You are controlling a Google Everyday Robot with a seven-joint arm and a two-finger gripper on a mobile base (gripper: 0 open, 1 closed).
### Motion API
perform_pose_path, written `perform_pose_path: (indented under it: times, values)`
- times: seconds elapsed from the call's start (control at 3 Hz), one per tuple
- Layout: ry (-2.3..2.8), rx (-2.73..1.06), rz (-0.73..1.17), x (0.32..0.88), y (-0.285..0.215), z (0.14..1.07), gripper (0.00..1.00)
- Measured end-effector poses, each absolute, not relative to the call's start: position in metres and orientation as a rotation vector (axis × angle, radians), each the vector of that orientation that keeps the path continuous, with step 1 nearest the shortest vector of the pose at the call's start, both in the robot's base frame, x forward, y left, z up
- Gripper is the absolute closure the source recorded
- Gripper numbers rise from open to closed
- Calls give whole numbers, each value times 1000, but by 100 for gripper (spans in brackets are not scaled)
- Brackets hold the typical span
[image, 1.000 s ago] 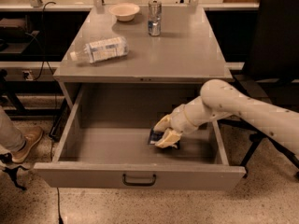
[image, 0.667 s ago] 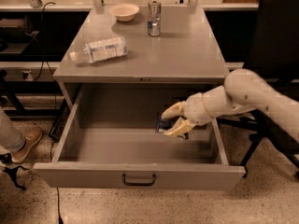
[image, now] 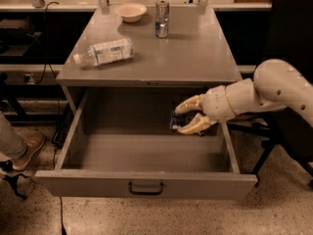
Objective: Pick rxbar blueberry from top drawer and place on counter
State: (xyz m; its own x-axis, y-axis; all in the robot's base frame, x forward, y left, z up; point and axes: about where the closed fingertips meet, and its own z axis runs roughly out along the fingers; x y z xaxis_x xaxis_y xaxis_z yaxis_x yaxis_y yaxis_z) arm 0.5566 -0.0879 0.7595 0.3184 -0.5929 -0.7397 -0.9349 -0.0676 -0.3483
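the gripper (image: 180,120) has come up since a second ago. it was low on the floor of the top drawer (image: 146,178), and now it hangs higher, just under the front edge of the counter (image: 186,53). the fingers (image: 189,104) are closed around the rxbar blueberry (image: 174,121), so the bar is off the floor and in the air. the pick looks done, and the lift to the counter comes next. most of the bar hides between the fingers, and only a dark edge shows. the arm (image: 274,89) is cut off at the right side.
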Motion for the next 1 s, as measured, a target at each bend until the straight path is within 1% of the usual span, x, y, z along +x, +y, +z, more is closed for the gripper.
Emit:
perform_pose_path:
  times: [0.33, 0.67, 1.0]
  values:
    - [1357, -1761, 479, 560, -91, 772, 100]
    - [1286, -1768, 338, 572, -113, 828, 100]
    - [1258, -1750, 191, 600, -127, 891, 100]
